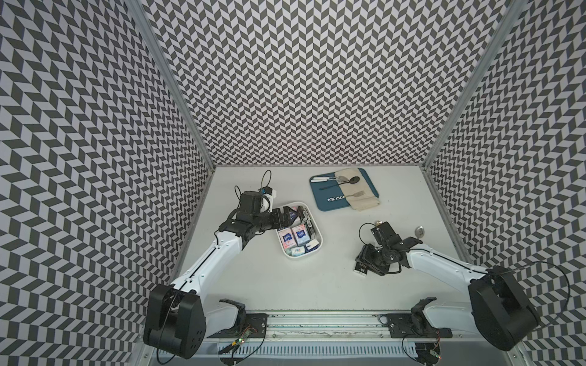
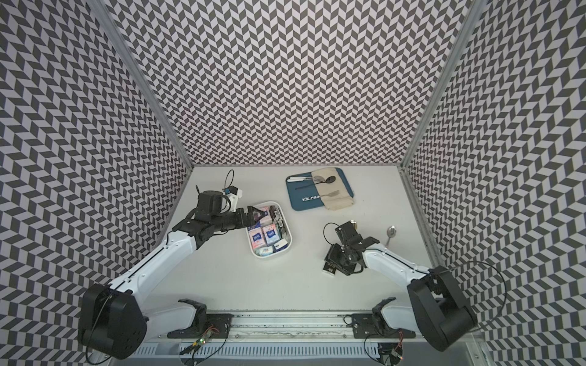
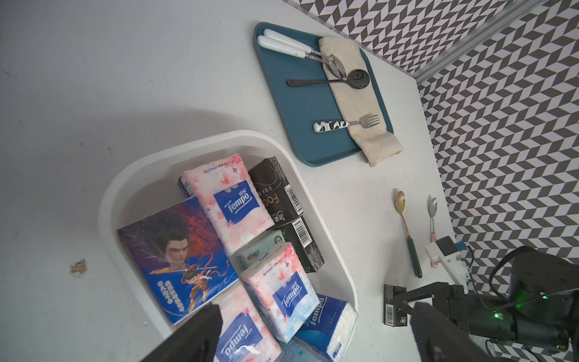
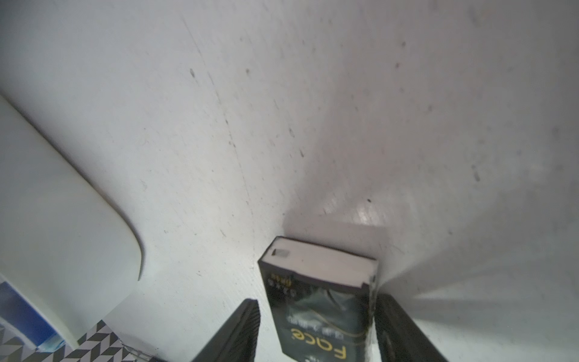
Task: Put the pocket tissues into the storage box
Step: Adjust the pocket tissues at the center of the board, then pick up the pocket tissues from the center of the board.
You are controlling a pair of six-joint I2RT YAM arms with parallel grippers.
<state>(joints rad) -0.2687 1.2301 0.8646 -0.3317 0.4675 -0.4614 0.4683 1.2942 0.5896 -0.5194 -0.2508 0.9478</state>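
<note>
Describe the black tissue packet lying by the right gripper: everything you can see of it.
The black packet is a small, flat, glossy plastic-wrapped block with gold lettering on its face, a pale end and a barcode on one edge. It lies flat on the white table, outside the storage box, between the fingers of the right gripper: one looks against its side, the other shows a sliver of table between. Nothing else touches it.

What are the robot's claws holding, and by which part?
Nothing clamped yet. The right gripper straddles the long sides of the black packet, a sliver of gap showing; the left gripper hangs open, empty, over the storage box.
</note>
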